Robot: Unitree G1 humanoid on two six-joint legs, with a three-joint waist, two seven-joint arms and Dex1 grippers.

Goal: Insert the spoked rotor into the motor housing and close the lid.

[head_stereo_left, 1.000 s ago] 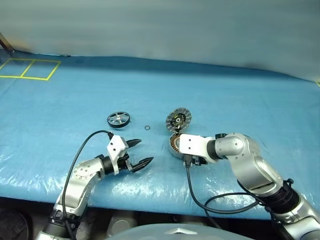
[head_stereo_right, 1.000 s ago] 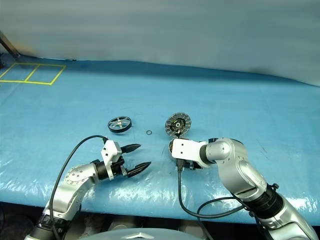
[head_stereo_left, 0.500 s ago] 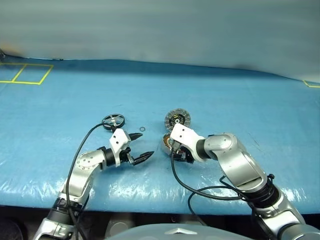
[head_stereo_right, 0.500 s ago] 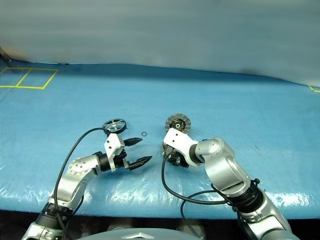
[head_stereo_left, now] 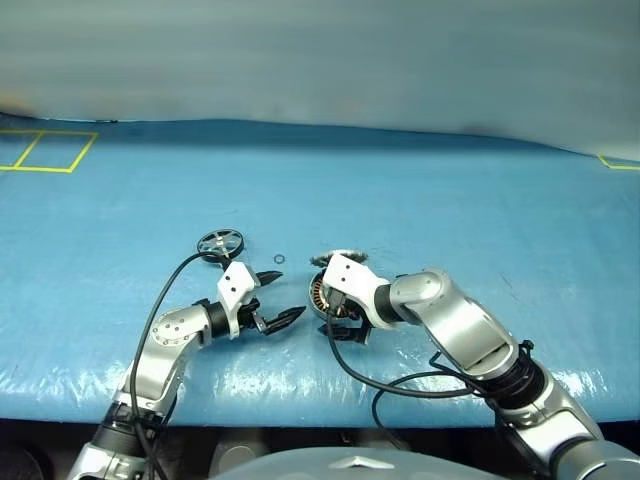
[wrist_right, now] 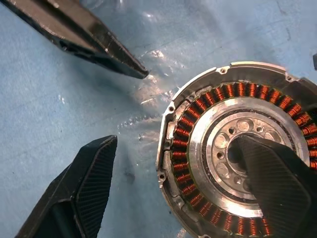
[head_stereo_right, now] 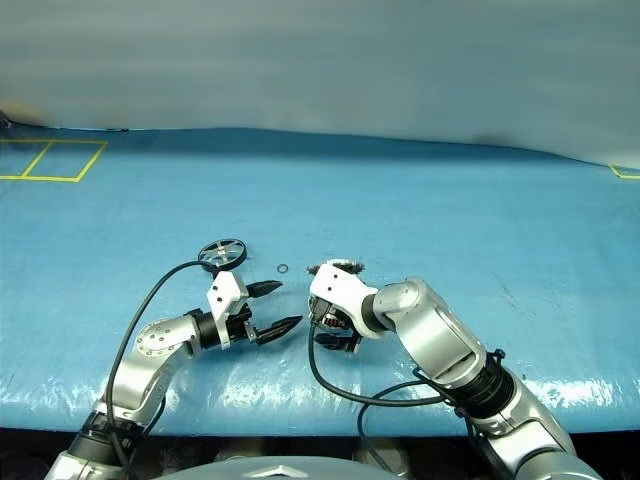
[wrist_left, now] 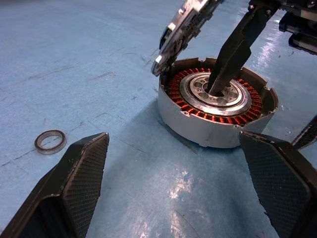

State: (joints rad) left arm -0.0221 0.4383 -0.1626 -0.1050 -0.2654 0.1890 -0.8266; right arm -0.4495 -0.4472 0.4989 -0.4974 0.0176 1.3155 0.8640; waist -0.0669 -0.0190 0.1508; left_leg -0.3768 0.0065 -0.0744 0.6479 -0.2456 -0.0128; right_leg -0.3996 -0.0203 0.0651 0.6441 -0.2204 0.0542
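The motor housing (wrist_left: 216, 130), a silver puck with copper windings, lies on the blue sheet at centre. The lid (wrist_left: 180, 28) stands steeply tilted against its far rim. My right gripper (wrist_right: 174, 144) is open over the housing. One of its fingers (wrist_left: 233, 49) rests its tip in the silver hub, and the other stays outside the rim. Just left of the housing, my left gripper (head_stereo_left: 291, 293) is open and empty, pointing at it. The spoked rotor (head_stereo_left: 220, 243) lies flat farther left and behind, apart from both grippers.
A tiny wire ring (head_stereo_left: 279, 259) lies between rotor and housing. Yellow tape squares (head_stereo_left: 45, 150) mark the sheet's far left. The sheet's front edge (head_stereo_left: 300, 415) runs close below both arms. A black cable (head_stereo_left: 360, 375) loops under the right arm.
The camera shifted. My right wrist rolled and swung left over the housing, and its jaws spread wider. The lid now sits lower behind the housing. The left gripper moved slightly toward the housing.
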